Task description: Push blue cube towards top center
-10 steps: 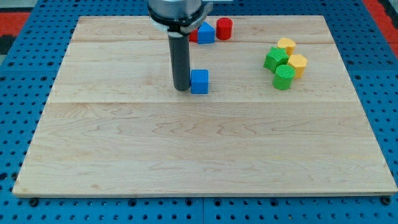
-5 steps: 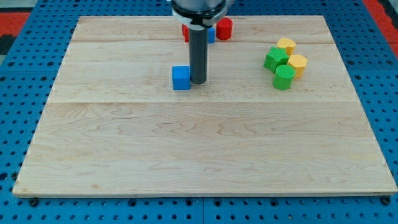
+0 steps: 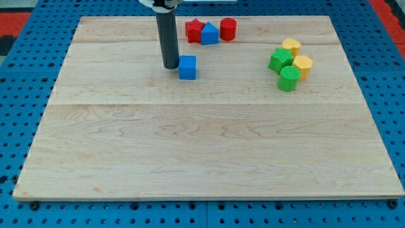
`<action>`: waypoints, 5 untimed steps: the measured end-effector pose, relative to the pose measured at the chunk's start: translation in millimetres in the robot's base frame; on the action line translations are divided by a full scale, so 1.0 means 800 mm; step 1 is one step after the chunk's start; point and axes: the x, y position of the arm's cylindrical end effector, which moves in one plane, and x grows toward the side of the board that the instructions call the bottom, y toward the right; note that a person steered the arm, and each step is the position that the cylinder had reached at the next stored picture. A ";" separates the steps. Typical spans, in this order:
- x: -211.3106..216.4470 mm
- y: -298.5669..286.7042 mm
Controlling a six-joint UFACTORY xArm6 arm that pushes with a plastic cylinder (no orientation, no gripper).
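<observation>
Camera view: my tip just left of, seemingly touching, blue cube on wooden board; no pincer visible.

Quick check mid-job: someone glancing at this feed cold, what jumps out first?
The dark rod, with my tip just left of the blue cube, upper middle of the wooden board. Next, the green and yellow cluster at the view's right, and the red and blue row near the top edge.

I see a pale wooden board lying on a blue pegboard surface, with red patches at the upper corners, evenly lit.
</observation>
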 end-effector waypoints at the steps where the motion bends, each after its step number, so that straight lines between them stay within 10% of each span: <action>1: 0.075 0.017; 5: -0.074 0.048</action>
